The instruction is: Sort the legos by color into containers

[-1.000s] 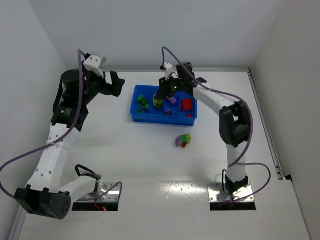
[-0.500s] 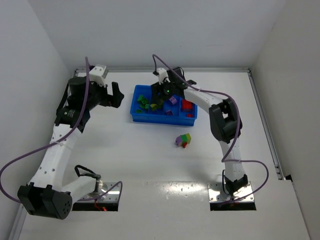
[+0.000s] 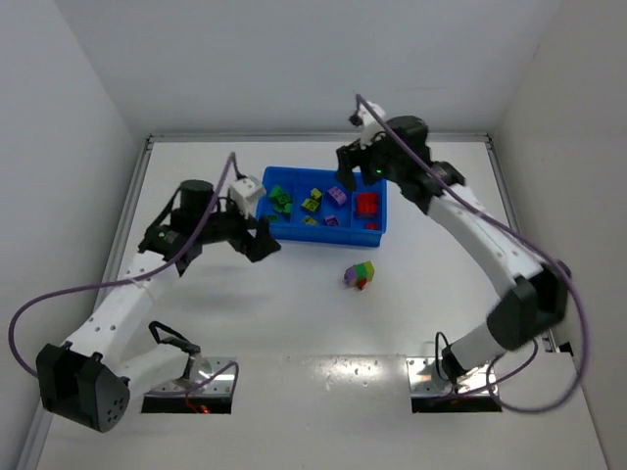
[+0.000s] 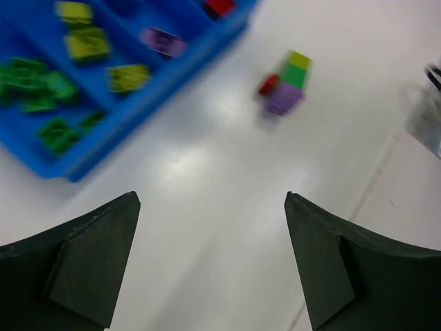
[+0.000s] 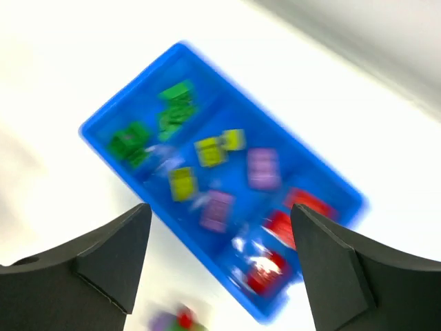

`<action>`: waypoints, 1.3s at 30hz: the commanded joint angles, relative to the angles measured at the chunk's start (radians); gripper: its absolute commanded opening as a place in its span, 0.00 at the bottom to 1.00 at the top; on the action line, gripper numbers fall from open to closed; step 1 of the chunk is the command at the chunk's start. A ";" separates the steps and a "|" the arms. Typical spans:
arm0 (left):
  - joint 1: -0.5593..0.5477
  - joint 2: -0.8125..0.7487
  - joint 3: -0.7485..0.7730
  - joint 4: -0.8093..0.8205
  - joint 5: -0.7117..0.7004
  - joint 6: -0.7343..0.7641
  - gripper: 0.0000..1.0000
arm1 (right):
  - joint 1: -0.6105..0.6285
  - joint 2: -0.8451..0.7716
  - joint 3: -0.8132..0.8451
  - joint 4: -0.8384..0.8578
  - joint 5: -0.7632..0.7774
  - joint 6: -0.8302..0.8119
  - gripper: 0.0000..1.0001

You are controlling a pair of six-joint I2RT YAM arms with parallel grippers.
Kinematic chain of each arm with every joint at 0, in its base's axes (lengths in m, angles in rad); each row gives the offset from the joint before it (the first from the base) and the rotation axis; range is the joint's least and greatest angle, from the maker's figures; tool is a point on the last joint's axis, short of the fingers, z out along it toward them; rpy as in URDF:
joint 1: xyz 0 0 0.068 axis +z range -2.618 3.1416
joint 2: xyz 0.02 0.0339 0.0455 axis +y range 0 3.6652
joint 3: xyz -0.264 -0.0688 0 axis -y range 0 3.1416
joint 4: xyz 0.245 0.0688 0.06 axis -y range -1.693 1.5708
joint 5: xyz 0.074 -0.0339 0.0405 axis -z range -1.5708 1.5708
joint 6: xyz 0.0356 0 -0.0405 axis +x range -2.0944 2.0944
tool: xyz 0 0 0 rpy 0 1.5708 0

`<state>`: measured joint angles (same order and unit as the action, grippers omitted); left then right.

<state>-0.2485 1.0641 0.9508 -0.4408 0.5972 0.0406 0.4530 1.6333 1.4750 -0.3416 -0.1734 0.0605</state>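
Sorting looked nearly done: right gripper (image 3: pixel 345 162) hung open, empty, over the tray (image 3: pixel 323 233) of bricks (image 3: pixel 281 201), left gripper (image 4: pixel 210 207) open, empty, near its corner; the lone mixed stack (image 3: pixel 359 274) on the table (image 3: pixel 294 323) probably needed grasping next.

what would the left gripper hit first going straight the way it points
Probably bare table ahead of the left gripper, though depth is unclear; the lego stack sits right of that line, the blue tray left.
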 commanded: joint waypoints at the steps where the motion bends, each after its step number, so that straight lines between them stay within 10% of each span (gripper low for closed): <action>1: -0.148 -0.010 -0.050 0.033 0.055 0.058 0.92 | -0.029 -0.236 -0.148 -0.056 0.201 -0.123 0.82; 15: -0.623 0.364 -0.037 0.346 -0.361 -0.101 0.90 | -0.433 -0.635 -0.587 -0.197 0.124 -0.107 0.84; 39: -0.676 0.778 0.167 0.418 -0.430 -0.054 0.69 | -0.547 -0.616 -0.596 -0.188 0.014 -0.088 0.84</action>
<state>-0.9123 1.8301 1.0760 -0.0746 0.1703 -0.0265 -0.0826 1.0157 0.8680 -0.5621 -0.1398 -0.0448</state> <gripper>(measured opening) 0.694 0.843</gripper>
